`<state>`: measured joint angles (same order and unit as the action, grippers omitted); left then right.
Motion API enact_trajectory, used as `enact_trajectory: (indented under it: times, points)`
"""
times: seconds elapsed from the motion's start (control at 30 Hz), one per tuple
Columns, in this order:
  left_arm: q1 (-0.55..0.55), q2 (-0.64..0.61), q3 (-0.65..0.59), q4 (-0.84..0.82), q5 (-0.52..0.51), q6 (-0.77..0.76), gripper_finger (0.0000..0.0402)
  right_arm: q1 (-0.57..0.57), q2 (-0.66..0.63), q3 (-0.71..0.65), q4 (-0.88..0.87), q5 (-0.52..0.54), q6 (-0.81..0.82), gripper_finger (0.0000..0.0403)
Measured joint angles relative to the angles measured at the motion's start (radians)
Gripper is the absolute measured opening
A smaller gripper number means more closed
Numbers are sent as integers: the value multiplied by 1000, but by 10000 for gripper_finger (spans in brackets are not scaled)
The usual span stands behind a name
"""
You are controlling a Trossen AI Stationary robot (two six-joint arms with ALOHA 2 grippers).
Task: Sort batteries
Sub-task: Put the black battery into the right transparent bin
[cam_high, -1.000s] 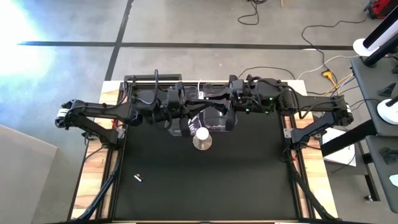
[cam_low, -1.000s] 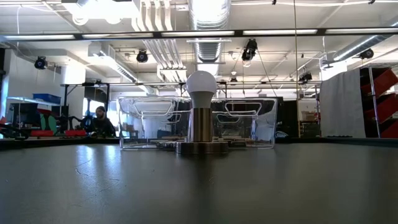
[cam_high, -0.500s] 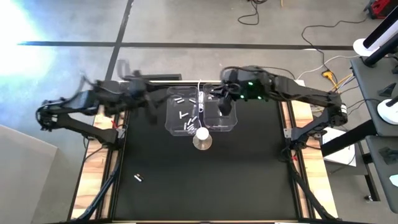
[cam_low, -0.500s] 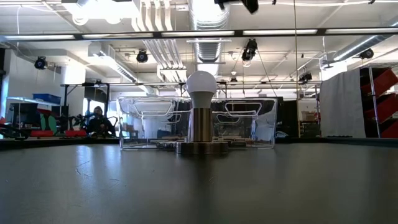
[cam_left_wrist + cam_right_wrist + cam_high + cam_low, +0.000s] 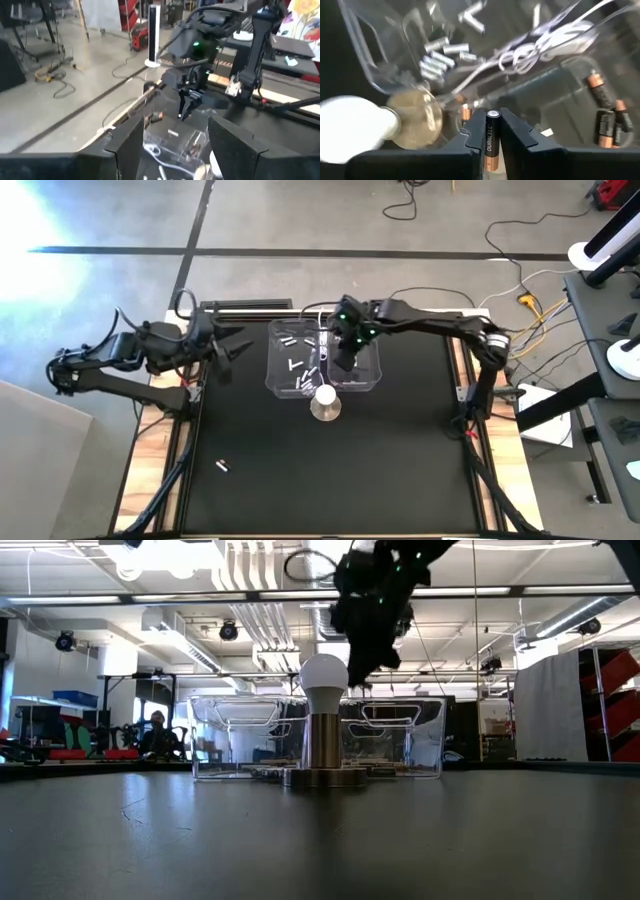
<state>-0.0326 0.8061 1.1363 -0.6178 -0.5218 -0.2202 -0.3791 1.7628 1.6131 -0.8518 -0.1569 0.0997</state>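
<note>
Two clear bins stand side by side at the table's far middle. The left bin (image 5: pixel 290 380) holds several silvery batteries (image 5: pixel 440 55). The right bin (image 5: pixel 372 378) holds several dark, copper-ended batteries (image 5: pixel 607 117). My right gripper (image 5: pixel 343 362) hangs over the inner edge of the right bin, shut on one dark battery (image 5: pixel 490 137). My left gripper (image 5: pixel 238 350) stands open near the table's far left, clear of the bins, with nothing between its fingers (image 5: pixel 130 145). One loose battery (image 5: pixel 222 467) lies on the mat near the left front. My right gripper pinches the dark battery by its long sides between the two fingers (image 5: pixel 512 130). The fingers lie along the battery, and its silvery end cap (image 5: pixel 492 115) shows level with their tips. The gripper slants down from the table's right. The battery is lifted clear above the bins.
A lamp with a white bulb (image 5: pixel 325 393) on a round metal base (image 5: pixel 415 117) stands just in front of the bins. A white cable (image 5: pixel 520 55) runs over the bins. Bare black mat (image 5: pixel 330 470) fills the near half of the table.
My left gripper has drawn back from over the bins toward the table's left edge. My right gripper has come down and toward the left over the bins, tipping its fingers downward; it has dropped into the low view from above.
</note>
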Motion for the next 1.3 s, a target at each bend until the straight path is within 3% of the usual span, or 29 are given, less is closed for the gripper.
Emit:
enact_trajectory:
  times: [0.47,0.93,1.17,1.3]
  points:
    - [-1,-74,-39,-42,65,-26,201,-69,219,1,-26,-22,-168,28]
    - [-49,-86,-39,-177,253,-52,201,-72,321,1,-33,30,-179,31]
    - [-113,-58,-81,-292,454,-222,200,-71,320,1,-42,109,-174,85]
    - [-161,-48,-145,-323,494,-305,191,-71,267,11,-70,168,-202,120]
